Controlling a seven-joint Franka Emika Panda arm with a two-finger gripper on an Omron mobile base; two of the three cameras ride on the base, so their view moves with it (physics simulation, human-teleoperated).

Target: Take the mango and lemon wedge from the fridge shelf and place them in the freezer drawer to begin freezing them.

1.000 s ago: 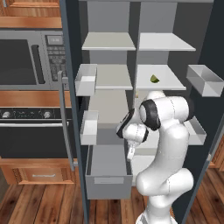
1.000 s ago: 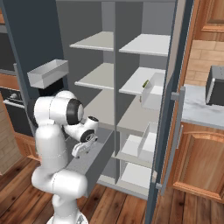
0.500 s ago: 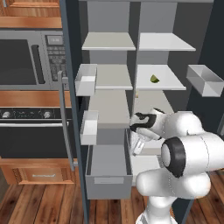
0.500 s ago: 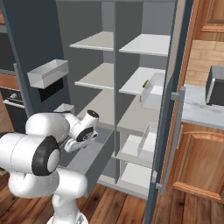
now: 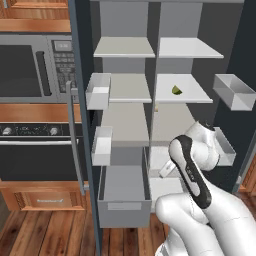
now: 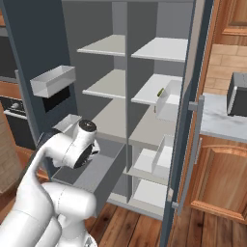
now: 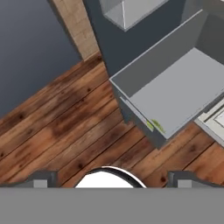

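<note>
The claw (image 7: pixel 111 178) is spread wide with nothing between its tips, and it points down at the wooden floor (image 7: pixel 65 118), which lies directly beneath it and off to its left.

Ahead of the claw and to its right, the freezer drawer (image 7: pixel 175 94) is pulled out. A thin yellow-green sliver (image 7: pixel 155 126) shows just inside its near wall. It is probably the mango, though too little of it is visible to be sure.

Well above the claw and further right, on the bright fridge shelf (image 5: pixel 187 95), is a small yellow-green piece that looks like the lemon wedge (image 5: pixel 177 90). It sits alone, around the middle of the board.

The risks come from how things are laid out:
- **Getting up to the shelf:** The claw is low and outside the drawer, so it has to rise to the shelf, though it is already higher than the drawer's front panel.
- **The arm:** The arm (image 5: pixel 192 170) is bulky and folded close to the door bin (image 5: pixel 234 91) on the right, so a wide swing could clip it.
- **The grip:** The wedge is far smaller than the claw. If the claw closes off centre, it could flick the wedge to the back of the shelf or hold it only by its pointed edge.
- **The way back down:** A weak grip could drop the wedge on the floor short of the drawer.
</note>
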